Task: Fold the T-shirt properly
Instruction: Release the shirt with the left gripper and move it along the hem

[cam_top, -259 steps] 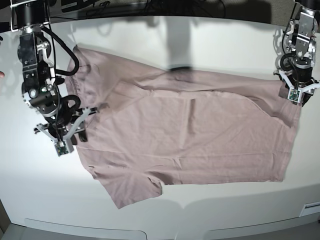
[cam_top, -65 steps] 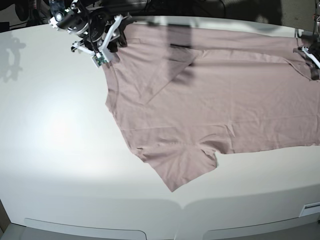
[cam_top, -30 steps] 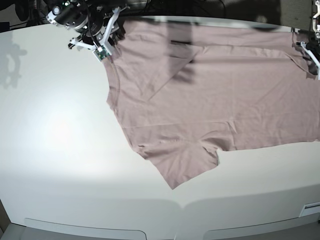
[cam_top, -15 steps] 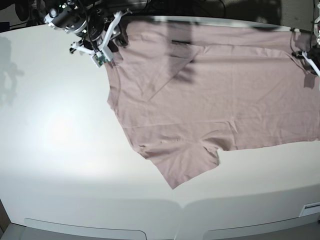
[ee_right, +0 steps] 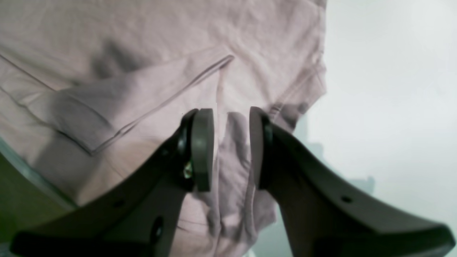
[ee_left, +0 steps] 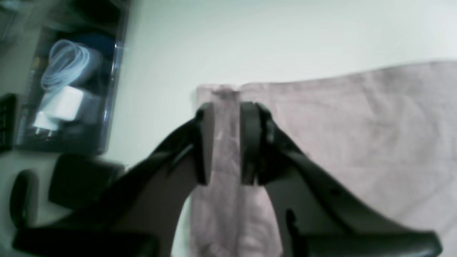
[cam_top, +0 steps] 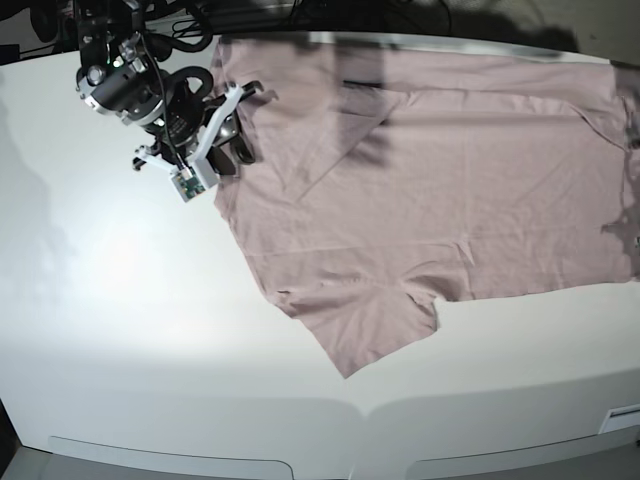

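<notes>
Left wrist view: one left gripper (ee_left: 223,142) fills the lower frame, its two dark jaws part open and empty above a corner of the one T-shirt (ee_left: 357,135). The mauve-pink fabric spreads flat to the right over the white bench (ee_left: 250,39). At the far left, beyond the bench edge, lies a clear box (ee_left: 68,96) holding a coiled white cable and a white plug. The picture is blurred.

Right wrist view: one right gripper (ee_right: 228,150) has its two jaws part open and empty above the T-shirt (ee_right: 142,53), which lies below them. One sleeve (ee_right: 117,107) lies folded over the shirt body at the left, its hem seam showing. Bare bench (ee_right: 392,89) fills the right side.

Base view: one T-shirt (cam_top: 430,180) lies spread across the far half of the bench (cam_top: 150,330), one sleeve pointing toward the near edge. The right gripper (cam_top: 215,140) hovers empty above the shirt's left edge. The left gripper cannot be seen here; the shirt runs off the right edge of the picture.

Compared with half a second earlier, the right gripper has come nearer and lower in the base view, away from the far edge, and the left gripper, then at the right border, has gone out of sight. The shirt's near outline is almost unchanged.
</notes>
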Robot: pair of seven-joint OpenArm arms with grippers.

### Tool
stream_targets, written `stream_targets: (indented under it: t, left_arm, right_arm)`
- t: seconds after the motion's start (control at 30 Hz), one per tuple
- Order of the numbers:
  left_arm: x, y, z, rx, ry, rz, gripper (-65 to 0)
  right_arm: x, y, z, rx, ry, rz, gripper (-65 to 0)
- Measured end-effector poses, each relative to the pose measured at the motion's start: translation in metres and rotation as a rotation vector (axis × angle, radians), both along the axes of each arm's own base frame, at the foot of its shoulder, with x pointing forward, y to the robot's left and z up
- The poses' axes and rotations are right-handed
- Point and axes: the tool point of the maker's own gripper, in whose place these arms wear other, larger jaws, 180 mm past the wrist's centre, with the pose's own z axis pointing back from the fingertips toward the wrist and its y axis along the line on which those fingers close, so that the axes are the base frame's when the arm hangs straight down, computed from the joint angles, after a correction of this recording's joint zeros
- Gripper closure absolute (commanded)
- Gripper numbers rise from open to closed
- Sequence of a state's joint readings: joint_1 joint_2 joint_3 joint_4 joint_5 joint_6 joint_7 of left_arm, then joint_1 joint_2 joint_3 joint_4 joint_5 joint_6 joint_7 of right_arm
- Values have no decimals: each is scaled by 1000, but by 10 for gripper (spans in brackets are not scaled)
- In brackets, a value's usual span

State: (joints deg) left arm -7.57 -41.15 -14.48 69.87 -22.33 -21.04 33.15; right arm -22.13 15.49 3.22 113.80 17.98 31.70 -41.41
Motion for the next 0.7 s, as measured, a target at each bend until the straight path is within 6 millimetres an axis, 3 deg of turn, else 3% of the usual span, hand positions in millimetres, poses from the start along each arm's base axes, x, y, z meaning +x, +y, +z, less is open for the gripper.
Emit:
stream_targets:
  t: [0.17, 0.3, 0.43, 0.57, 0.7]
  left_arm:
    - [21, 23, -18, -167, 18, 39, -132]
    - [42, 35, -13, -275, -110, 84, -143]
    - [50, 44, -22, -197, -91, 79, -143]
    - [50, 49, -46, -25, -21, 79, -143]
    - [52, 25, -72, 81, 45, -15, -142]
  right_arm:
    - [0, 1, 0, 3, 2, 0, -271]
    - [1, 1, 1, 4, -2, 0, -288]
    - [-1, 1, 0, 8, 4, 0, -288]
    - [-3, 7, 2, 53, 20, 2, -288]
    - [-6, 8, 0, 58, 43, 5, -288]
